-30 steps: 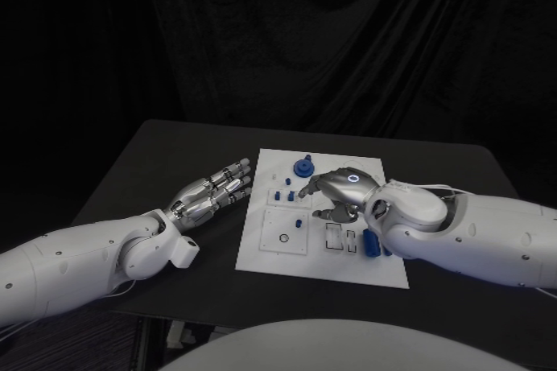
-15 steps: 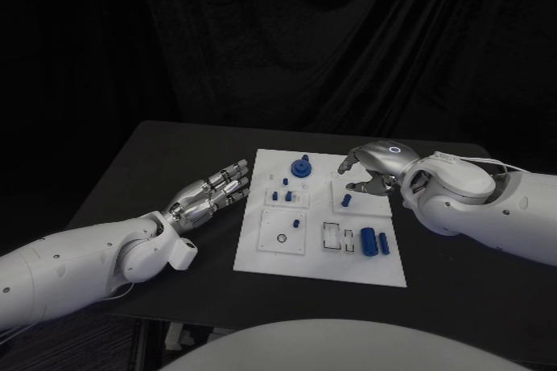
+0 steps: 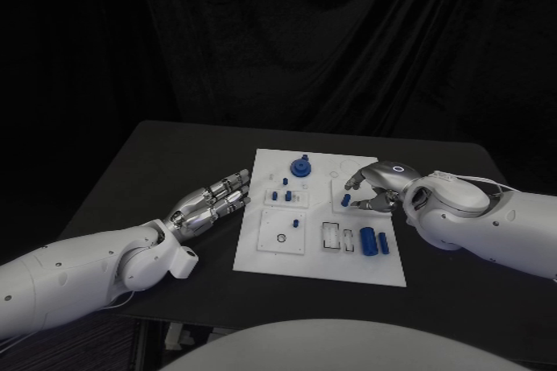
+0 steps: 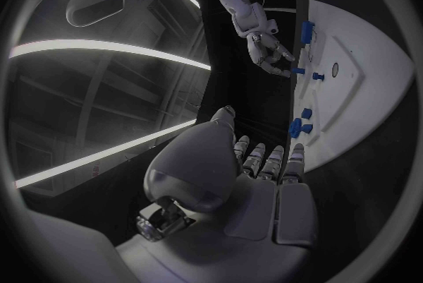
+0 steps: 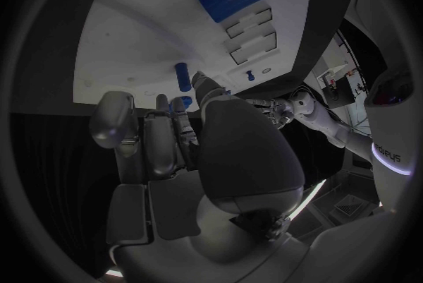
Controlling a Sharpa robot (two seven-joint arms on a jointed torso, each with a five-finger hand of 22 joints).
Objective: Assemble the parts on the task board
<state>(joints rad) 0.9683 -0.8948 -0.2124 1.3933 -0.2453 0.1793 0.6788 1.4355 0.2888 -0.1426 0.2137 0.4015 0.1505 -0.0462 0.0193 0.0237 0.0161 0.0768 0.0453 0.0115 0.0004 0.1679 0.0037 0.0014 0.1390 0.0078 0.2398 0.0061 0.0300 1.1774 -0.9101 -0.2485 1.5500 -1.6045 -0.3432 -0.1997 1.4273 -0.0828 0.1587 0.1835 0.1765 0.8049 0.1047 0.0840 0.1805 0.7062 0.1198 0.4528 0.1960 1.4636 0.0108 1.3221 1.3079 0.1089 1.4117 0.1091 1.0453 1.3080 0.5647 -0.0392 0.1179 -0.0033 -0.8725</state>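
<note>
R hand [image 3: 373, 186] hung over the task board [image 3: 319, 262] at its far right part, fingers curled, tips just beside a small upright blue peg [image 3: 346, 199]; couldn't tell if it pinched anything. L hand [image 3: 212, 200] hung in the air just left of board, fingers apart, holding nothing.

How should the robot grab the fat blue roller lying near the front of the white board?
Probably across its round middle, coming straight down from above. The fat blue roller lies flat on the task board, so its long curved sides are free; a thinner blue piece lies close beside it, so fingers need care there.
</note>
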